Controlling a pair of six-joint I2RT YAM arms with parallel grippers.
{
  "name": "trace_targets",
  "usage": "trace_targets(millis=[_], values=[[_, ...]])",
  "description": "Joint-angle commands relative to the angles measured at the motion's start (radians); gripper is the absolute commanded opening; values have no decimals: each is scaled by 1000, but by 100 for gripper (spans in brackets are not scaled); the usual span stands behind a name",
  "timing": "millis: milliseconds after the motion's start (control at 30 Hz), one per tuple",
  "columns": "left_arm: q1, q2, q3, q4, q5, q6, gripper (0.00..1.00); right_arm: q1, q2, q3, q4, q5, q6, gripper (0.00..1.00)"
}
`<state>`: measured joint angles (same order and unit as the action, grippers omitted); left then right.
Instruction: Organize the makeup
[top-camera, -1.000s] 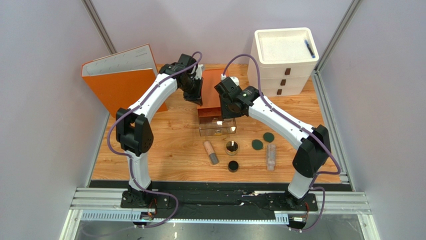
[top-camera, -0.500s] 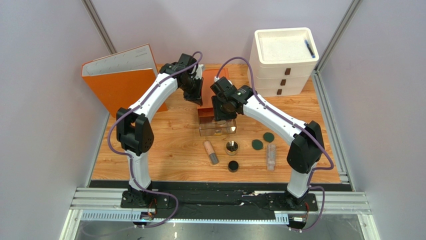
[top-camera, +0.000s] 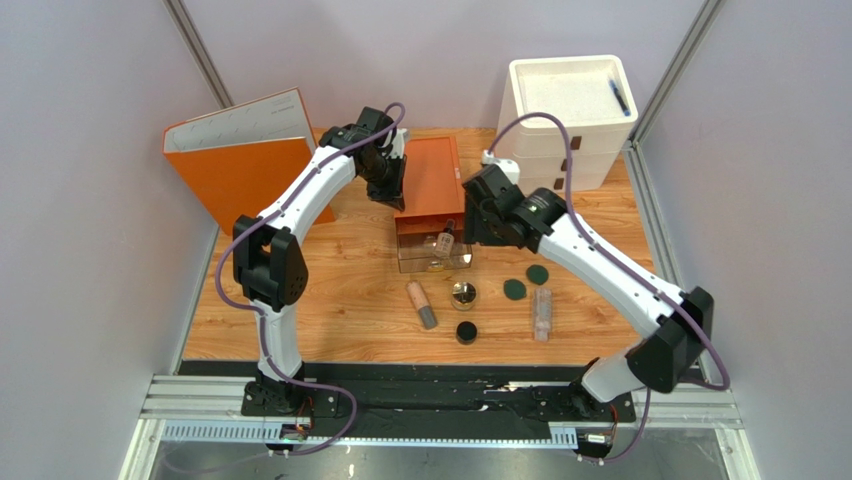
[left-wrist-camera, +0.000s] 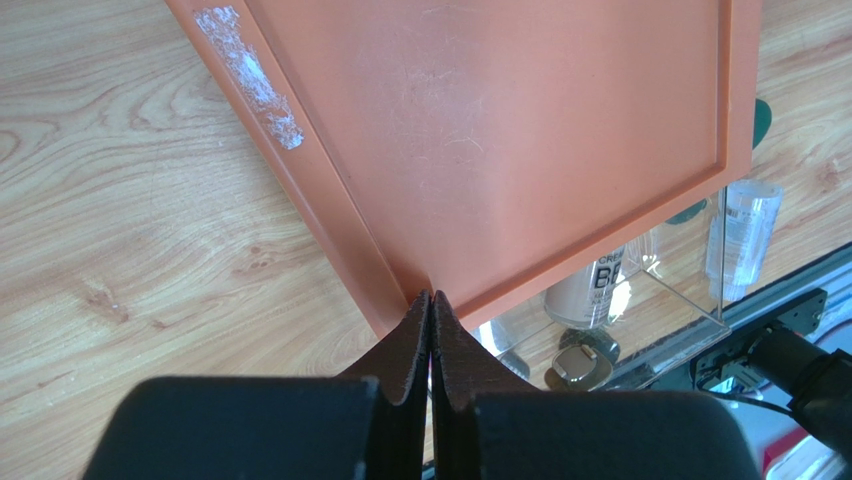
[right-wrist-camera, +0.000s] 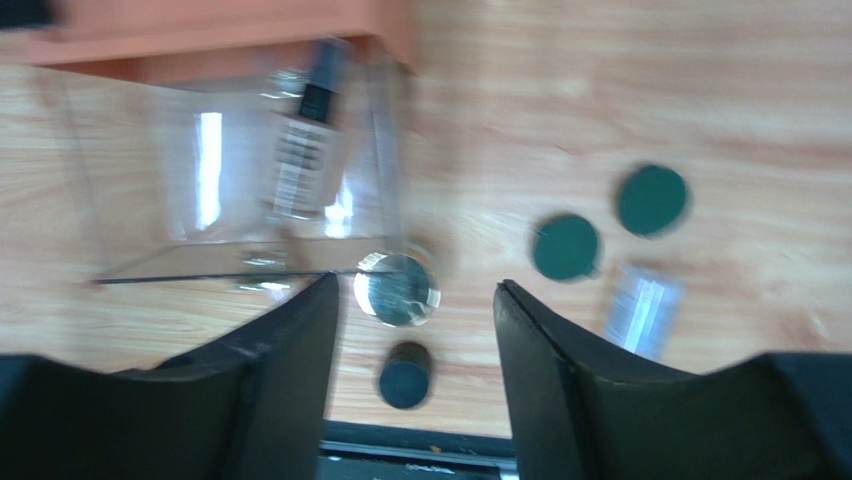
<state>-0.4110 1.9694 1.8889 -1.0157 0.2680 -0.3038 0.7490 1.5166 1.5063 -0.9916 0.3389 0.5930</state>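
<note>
So, your left gripper (left-wrist-camera: 431, 298) is shut on nothing, its tips right at the corner of the orange case's top. The case is lying level, with its clear drawer pulled out to the front.

Your right gripper (right-wrist-camera: 415, 285) is hanging just beside the drawer's right side. Its fingers are spread apart and nothing is sitting between them. That wrist view is coming out pretty blurry, but the gap is plain enough.

For the makeup, one beige bottle (top-camera: 443, 243) with a dark cap is lying inside the drawer. Everything else is sitting out on the table (top-camera: 330, 290) in front of it:
- The gold jar (top-camera: 463, 295) is standing just off the drawer's front right corner.
- The tube (top-camera: 422, 303) is lying to the jar's left.
- The black pot (top-camera: 466, 332) is sitting nearer the arm bases than the jar.
- Two green discs (top-camera: 514, 290) are lying flat to the jar's right, near each other but apart.
- The slim bottle (top-camera: 542, 313) is lying on its side, just on the near side of the discs.

Off to the sides, the orange binder (top-camera: 240, 160) is standing at the back left. The white drawers (top-camera: 560, 150) are sitting at the back right with a pen (top-camera: 620, 97) on top.
</note>
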Motion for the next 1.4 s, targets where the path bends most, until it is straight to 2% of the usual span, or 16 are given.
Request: trace_targets(millis=[0,100,233,367,567,700,733,767,800,1067,1200,1367], values=[[12,39,-16,-95,-99,48,0,-97,-146,-238,-82,34,166,61],[12,37,-20,-95,-102,51,0,-190,-254,-453,-44,-26,218,63],[12,31,-31,-89,-101,49,0,-266,-300,-607,-4,-81,225,63],[12,25,-36,-89,-95,49,0,-277,-247,-684,16,-87,238,63],[12,16,-56,-86,-93,51,0,-272,-165,-764,154,-112,248,62],[12,11,-67,-83,-93,51,0,-272,-98,-764,195,-78,226,55],[12,9,-67,-83,-92,54,0,-275,-95,-762,203,-71,223,40],[12,8,-67,-83,-93,52,0,-274,-95,-761,206,-58,223,15],[12,8,-68,-83,-93,52,0,-275,-101,-756,206,-40,223,0],[12,0,-63,-86,-105,54,0,-269,-225,-641,117,11,180,0],[12,-3,-66,-87,-108,52,0,-226,-277,-506,84,49,127,0],[12,-6,-85,-78,-102,46,0,-113,-202,-263,38,81,65,0]])
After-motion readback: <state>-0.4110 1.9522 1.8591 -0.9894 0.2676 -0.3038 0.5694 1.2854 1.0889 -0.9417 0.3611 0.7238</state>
